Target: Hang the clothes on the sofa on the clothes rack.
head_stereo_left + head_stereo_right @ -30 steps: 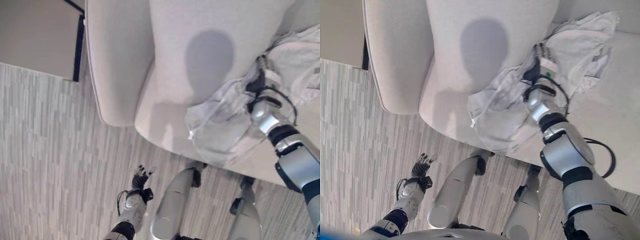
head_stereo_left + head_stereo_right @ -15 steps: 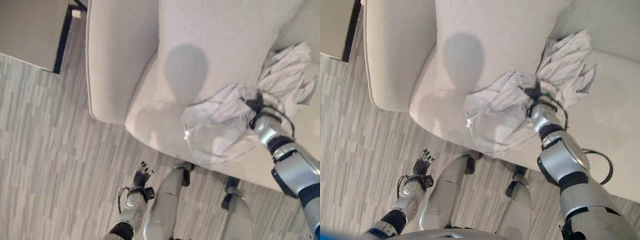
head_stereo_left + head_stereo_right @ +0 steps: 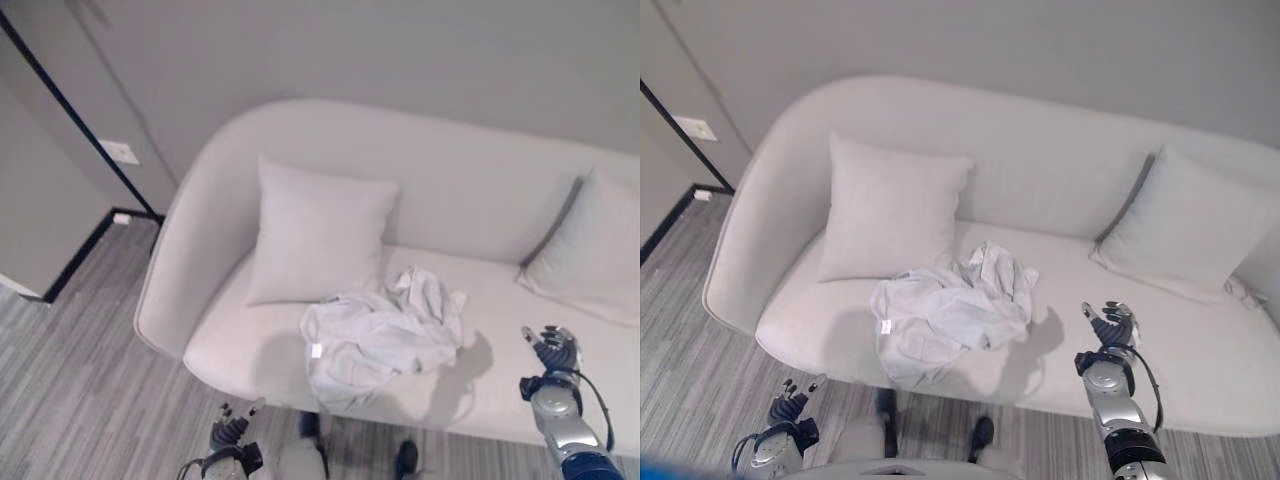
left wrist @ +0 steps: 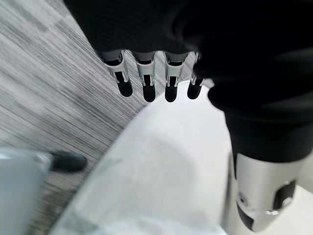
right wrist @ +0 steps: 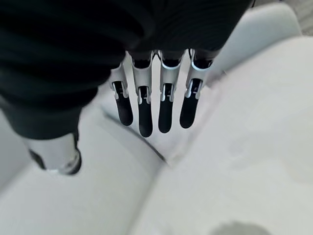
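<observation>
Left eye view gives me the whole sofa (image 3: 250, 140) now, backrest, two cushions and wall included, where half a second ago it looked steeply down at the seat edge; that is the head camera lifting, not the furniture moving. The real change is at my right hand (image 3: 1112, 325): half a second back it was buried in the pale garment (image 3: 375, 335) with cloth bunched round it, and now it hovers free above the seat, at about 3 o'clock from the heap and well apart from it. The garment lies crumpled on the seat cushion, its lower edge drooping over the front lip, just at 5 o'clock from the square cushion (image 3: 318, 232). The other cushion (image 3: 1180, 220) leans at the far right end.

For the task I read this as a lost or abandoned grasp. Nothing is lifted, and I see no clothes rack from here, so the hanging has not begun and I will need to go back in for the cloth.

Right wrist view shows that hand's fingers (image 5: 145, 110) straight and spread slightly apart, thumb off to one side, holding nothing, with bare sofa fabric beyond them. In the eye views the hand is raised, fingers pointing toward 12 o'clock.

My left hand (image 3: 230, 432) hangs low at 8 o'clock from the garment, in front of the sofa over the striped floor (image 3: 70, 400). Its wrist view shows fingers (image 4: 146, 83) extended, side by side, empty.
</observation>
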### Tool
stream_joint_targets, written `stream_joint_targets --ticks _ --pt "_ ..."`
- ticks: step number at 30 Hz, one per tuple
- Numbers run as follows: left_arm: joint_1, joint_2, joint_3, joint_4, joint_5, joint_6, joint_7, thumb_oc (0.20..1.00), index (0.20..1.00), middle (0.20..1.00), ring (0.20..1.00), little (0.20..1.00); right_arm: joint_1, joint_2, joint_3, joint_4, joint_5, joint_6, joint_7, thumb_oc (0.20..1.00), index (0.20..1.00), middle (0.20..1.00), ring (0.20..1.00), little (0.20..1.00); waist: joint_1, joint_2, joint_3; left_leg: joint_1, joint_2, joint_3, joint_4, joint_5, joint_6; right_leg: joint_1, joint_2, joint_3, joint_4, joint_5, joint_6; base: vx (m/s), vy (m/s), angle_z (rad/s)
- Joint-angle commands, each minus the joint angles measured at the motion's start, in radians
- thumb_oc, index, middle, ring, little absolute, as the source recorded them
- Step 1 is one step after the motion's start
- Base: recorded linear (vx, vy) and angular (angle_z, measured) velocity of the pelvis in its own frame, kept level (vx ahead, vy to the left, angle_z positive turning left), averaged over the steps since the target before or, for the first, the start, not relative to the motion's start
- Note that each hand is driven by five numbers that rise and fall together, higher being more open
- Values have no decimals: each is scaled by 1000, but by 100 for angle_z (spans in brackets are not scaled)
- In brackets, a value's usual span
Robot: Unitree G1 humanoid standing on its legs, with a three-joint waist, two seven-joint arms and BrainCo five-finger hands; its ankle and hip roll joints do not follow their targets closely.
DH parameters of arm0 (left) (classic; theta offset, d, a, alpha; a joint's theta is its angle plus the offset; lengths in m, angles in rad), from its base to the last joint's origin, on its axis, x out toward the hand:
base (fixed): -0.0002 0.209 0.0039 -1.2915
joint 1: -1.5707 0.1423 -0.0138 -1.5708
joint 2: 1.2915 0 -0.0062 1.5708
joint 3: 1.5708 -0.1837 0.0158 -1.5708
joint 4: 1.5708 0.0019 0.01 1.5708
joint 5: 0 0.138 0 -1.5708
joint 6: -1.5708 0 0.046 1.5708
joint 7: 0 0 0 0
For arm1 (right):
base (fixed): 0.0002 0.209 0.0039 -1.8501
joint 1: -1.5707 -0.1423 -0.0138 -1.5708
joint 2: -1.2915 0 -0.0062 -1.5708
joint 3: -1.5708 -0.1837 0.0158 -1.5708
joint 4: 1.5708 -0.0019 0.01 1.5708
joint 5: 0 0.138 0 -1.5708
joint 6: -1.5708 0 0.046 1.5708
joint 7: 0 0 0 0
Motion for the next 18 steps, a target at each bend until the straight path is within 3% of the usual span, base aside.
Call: stream_joint_targets --ticks 1,2,4,6,8,10,14,18 --pt "-118 16 -74 -18 59 -20 -17 1000 1000 1000 1000 1000 -163 -35 8 9 50 -74 30 200 200 200 200 200 10 3 76 -98 30 -34 51 68 -18 84 -101 38 0 -11 47 24 -51 7" --pt "-116 19 -79 -24 64 -13 -29 1000 1000 1000 1000 1000 -153 -37 23 23 37 -66 49 1000 1000 1000 1000 1000 15 -1 67 -95 33 -36 54 67 -18 92 -100 34 -3 -12 46 59 -63 -9" --pt "-129 28 -112 -18 98 -17 -50 1000 1000 1000 1000 1000 -189 -61 123 102 -68 -52 86 1000 1000 1000 1000 1000 30 7 77 -122 30 -52 74 63 -18 95 -98 32 -9 -11 43 16 -55 -5" --pt "-158 37 -143 -1 114 -37 -48 1000 1000 1000 1000 1000 -299 -71 252 205 -179 -33 78 1000 1000 1000 1000 1000 54 36 118 -170 21 -65 98 60 -17 66 -102 38 -5 -1 42 -28 30 26" --pt "-183 37 -152 6 98 -55 -33 1000 1000 1000 1000 1000 -379 -66 306 275 -203 -30 66 1000 1000 1000 1000 1000 68 58 149 -202 16 -74 120 54 -17 43 -107 47 -1 4 42 7 88 42" --pt "-230 41 -179 7 72 -86 -7 1000 1000 1000 1000 1000 -526 -58 385 402 -213 -29 37 1000 1000 1000 1000 1000 94 93 200 -264 11 -74 165 39 -17 -3 -124 59 5 17 44 39 134 39" --pt "-281 48 -222 18 76 -123 42 1000 1000 1000 1000 1000 -711 -89 445 541 -250 -12 -43 1000 1000 1000 1000 1000 125 126 249 -356 13 -65 239 -13 -32 -63 -150 71 -4 32 58 117 131 5" --pt "-328 59 -275 0 198 -141 120 1000 1000 1000 1000 1000 -800 -144 563 647 -465 72 -127 1000 1000 1000 1000 1000 139 155 281 -480 15 -50 321 -54 -29 -148 -177 70 -6 55 71 67 96 -13"
